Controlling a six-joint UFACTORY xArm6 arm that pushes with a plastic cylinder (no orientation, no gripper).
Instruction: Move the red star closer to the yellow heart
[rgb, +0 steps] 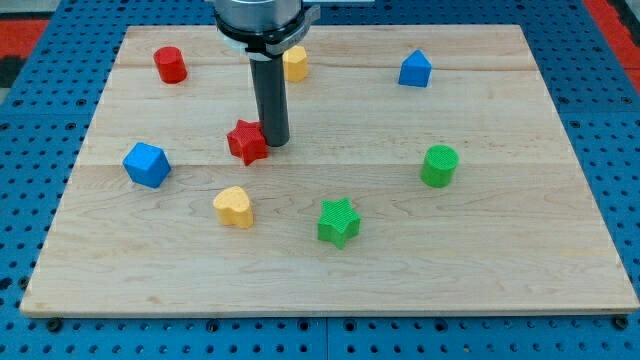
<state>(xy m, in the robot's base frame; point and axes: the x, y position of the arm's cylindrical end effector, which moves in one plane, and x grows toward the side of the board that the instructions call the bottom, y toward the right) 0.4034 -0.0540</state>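
The red star (246, 142) lies left of the board's middle. My tip (275, 141) stands right against the star's right side, touching it. The yellow heart (234, 207) lies below the star, slightly to the left, about a block's width away from it.
A wooden board (500, 260) carries the blocks. A red cylinder (170, 64) sits at the top left, a yellow block (295, 62) behind the rod, a blue block (414, 69) at the top right, a blue cube (146, 165) at the left, a green cylinder (439, 165) at the right, a green star (338, 222) at the bottom middle.
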